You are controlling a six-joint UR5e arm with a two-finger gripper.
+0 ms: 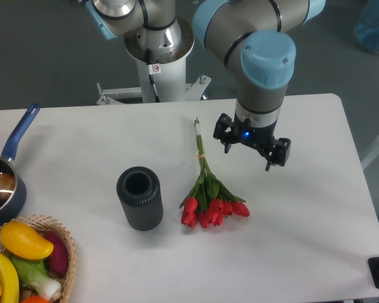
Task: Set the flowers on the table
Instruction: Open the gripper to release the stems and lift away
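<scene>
Red tulips flat on white table, gripper clear of them

Red blooms and green stems: the flowers (205, 189) lie on the table (82, 145), near its middle, touched by nothing. Gripper (251, 150) sits up and to the right of the bunch, fingers spread wide and empty, one fingertip near the upper stems, the other farther right. A small blue light shows on the gripper body. No contact between fingers and stems.

Long axis runs nearly along the table's depth, slightly slanted. Thin tied stem end points toward the far edge and the robot base (158, 50); red heads point toward the near edge, fanned out and leaning a little left. Leaves spread at about mid-length.

Dark vase (139, 197) stands upright just left of the blooms, mouth open to the camera, apart from the flowers by a narrow gap. Blue-handled pan (3, 177) at the left edge; wicker basket (25, 262) with yellow, purple and green vegetables at the near left corner, cut off by the frame.

Bare white surface lies right of the bunch up to the rounded right edge, and in front toward the near edge. Left side is tighter because of the vase
</scene>
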